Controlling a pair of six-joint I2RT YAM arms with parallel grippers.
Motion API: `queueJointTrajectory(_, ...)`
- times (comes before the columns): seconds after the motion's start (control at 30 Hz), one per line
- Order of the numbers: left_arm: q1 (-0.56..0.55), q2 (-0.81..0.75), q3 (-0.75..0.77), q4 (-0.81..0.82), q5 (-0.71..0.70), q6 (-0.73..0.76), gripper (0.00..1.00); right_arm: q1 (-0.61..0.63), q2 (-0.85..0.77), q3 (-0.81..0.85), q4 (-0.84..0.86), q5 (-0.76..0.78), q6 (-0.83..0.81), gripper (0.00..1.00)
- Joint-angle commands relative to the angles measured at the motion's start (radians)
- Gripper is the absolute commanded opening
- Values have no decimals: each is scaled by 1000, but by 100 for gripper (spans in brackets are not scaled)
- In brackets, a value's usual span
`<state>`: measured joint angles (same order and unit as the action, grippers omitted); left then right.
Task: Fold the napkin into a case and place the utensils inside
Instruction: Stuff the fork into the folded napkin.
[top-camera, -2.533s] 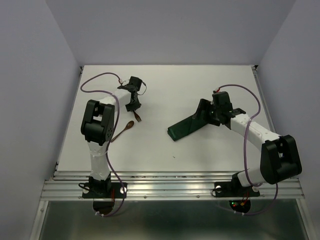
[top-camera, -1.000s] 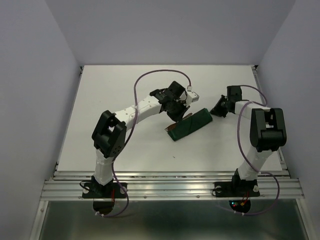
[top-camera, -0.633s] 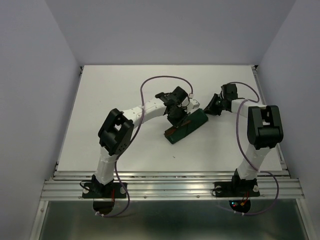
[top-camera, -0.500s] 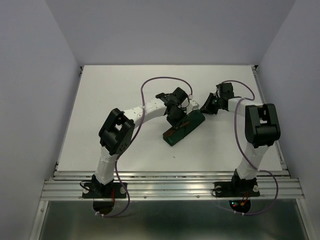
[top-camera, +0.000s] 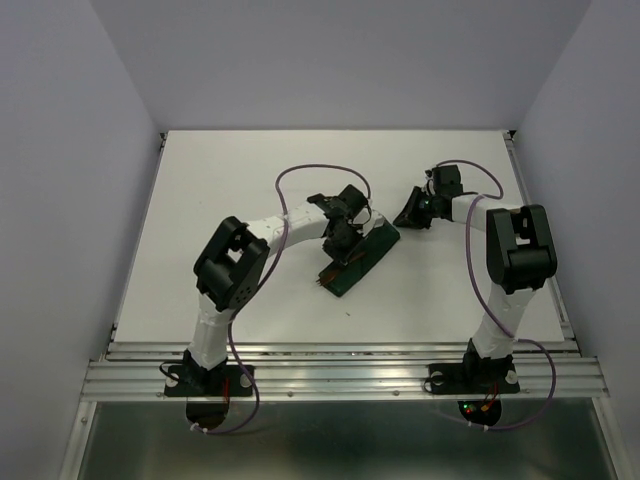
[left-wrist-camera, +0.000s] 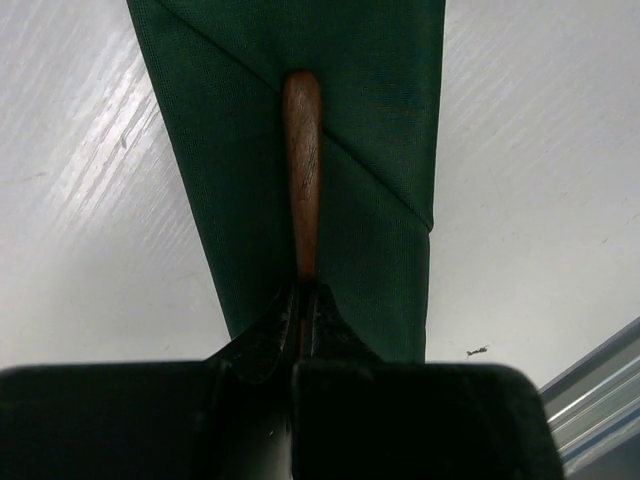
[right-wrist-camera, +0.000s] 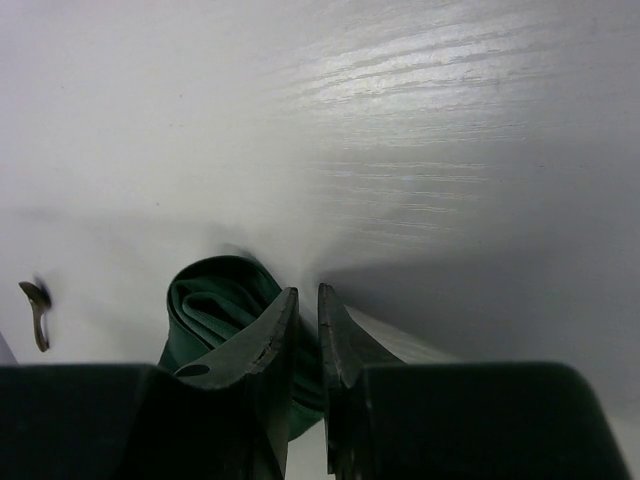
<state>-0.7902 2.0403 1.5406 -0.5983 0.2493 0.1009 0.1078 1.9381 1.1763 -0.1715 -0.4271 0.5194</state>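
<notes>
The left gripper (left-wrist-camera: 303, 300) is clenched on the middle of a wooden utensil (left-wrist-camera: 302, 150). The handle lies along the middle of the napkin (left-wrist-camera: 380, 130) and runs over a diagonal fold. Its head is hidden, so I cannot tell whether it is the spoon or the fork. The napkin is folded into a long strip and lies slantwise near the middle of the table (top-camera: 220, 170). At the strip's far right end, the right gripper (right-wrist-camera: 307, 310) has its fingers almost together against the rolled cloth. Whether it pinches the cloth cannot be told.
</notes>
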Motion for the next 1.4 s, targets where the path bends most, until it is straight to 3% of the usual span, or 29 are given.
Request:
queueJointTrajectory(0.0, 19, -98, -37, 18, -30, -92, 0, -2, -16, 16, 13, -6, -16, 20)
queueJointTrajectory(0.33, 26, -155, -62, 64, -16, -165, 0, -2, -25, 5, 20, -12, -13, 20)
queueJointTrajectory(0.63, 60, -216, -140, 132, 85, -262, 0, 7, -28, -1, 21, -9, -12, 20)
queueJointTrajectory(0.93, 63, -174, -143, 98, 19, -302, 0, 7, -10, 54, 20, -18, 1, 20)
queueJointTrajectory(1.37, 66, -132, -148, 103, 50, -290, 0, 47, 48, 144, 12, -12, 21, 21)
